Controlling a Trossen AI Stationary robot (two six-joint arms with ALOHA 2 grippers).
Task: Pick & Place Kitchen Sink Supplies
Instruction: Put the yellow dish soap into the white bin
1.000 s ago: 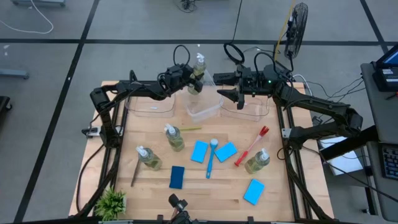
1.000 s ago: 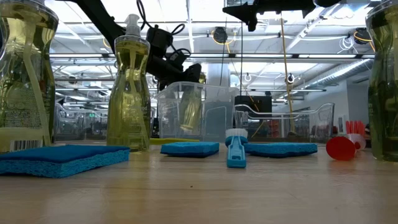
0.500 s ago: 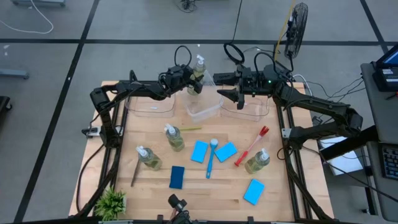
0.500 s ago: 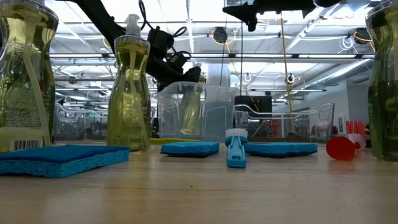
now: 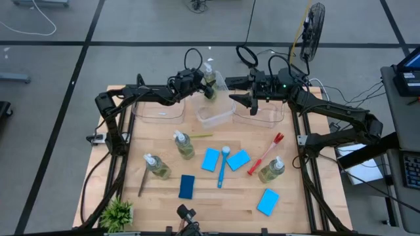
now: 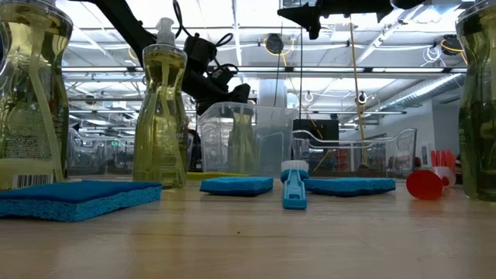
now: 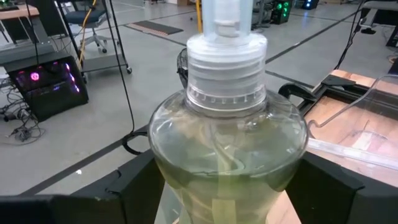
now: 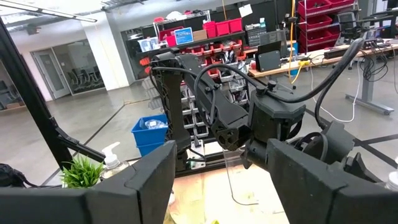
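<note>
Wooden tabletop, bins along the far edge: your left gripper [image 5: 200,81] flanks the bottle [image 5: 209,75] standing in the middle bin [image 5: 220,118], fingers seemingly loosening. Retreat crookedly and you'll tip it. Right gripper [image 5: 244,99] hovers part-open, empty.

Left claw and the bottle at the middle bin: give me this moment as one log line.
left claw: jaws either side of bottle, grip unclear | bottle: upright in middle bin | right claw: open, waiting above right bin
</note>
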